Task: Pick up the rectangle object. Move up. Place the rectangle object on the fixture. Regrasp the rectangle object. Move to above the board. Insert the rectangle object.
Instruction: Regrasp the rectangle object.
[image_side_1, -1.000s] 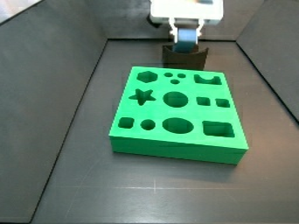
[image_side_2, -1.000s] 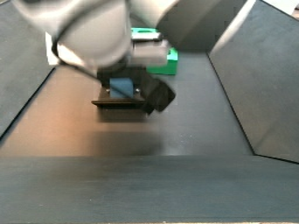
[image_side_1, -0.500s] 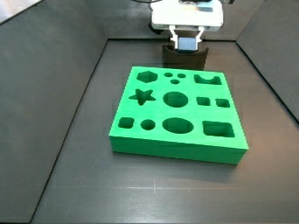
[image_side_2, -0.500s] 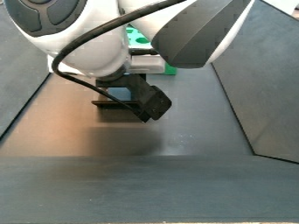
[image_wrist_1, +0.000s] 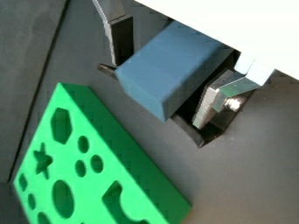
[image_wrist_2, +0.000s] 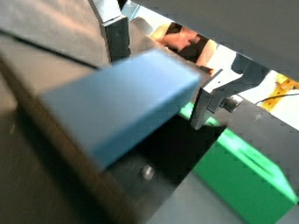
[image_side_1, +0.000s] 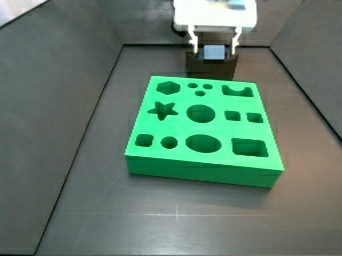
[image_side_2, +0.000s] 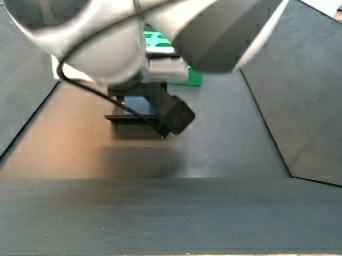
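— Gripper where?
— At the top centre of a side view, hanging right over the fixture, behind the far edge of the board. Mostly hidden by the big arm body in the other side picture, with only the dark fixture peeking out below and a sliver of green board behind.
— And the rectangle object?
— Seen large in both wrist views: grey-blue block sitting between the two silver fingers, over the dark fixture. Same block fills the middle of the other wrist picture, with one finger just beside its end.
— Fingers holding it?
— Spread on either side of the block, close to its faces; open, not pressing it.
— Board in the wrist pictures?
— Green slab in the lower left, star and round holes showing; a plain green corner in the lower right.
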